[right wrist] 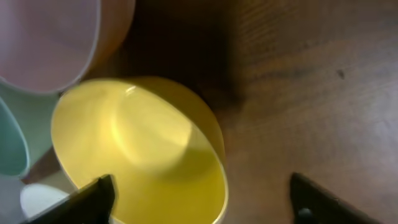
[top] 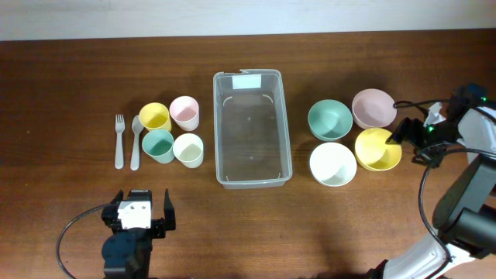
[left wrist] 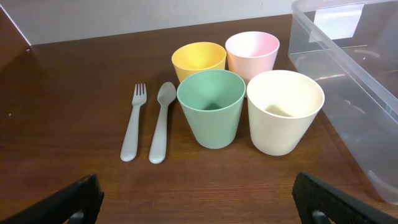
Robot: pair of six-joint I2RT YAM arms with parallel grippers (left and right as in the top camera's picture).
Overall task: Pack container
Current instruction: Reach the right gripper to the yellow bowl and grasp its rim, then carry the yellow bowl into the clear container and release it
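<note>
The clear plastic container [top: 252, 128] stands in the middle of the table with nothing in it; its corner also shows in the left wrist view [left wrist: 348, 68]. Left of it are several cups: yellow [top: 154, 117], pink [top: 184, 112], green [top: 158, 145], cream [top: 188, 149], plus a fork [top: 119, 141] and spoon [top: 136, 142]. Right of it are several bowls: green [top: 329, 119], pink [top: 373, 108], white [top: 332, 163], yellow [top: 377, 149]. My right gripper [top: 403, 133] is open, with one finger over the yellow bowl's [right wrist: 137, 143] rim and the other outside it. My left gripper [top: 139, 211] is open and holds nothing near the front edge.
Cables run beside the right arm at the table's right edge [top: 422, 194]. The cups stand close together in the left wrist view, green cup [left wrist: 211, 106] and cream cup [left wrist: 285, 111] nearest.
</note>
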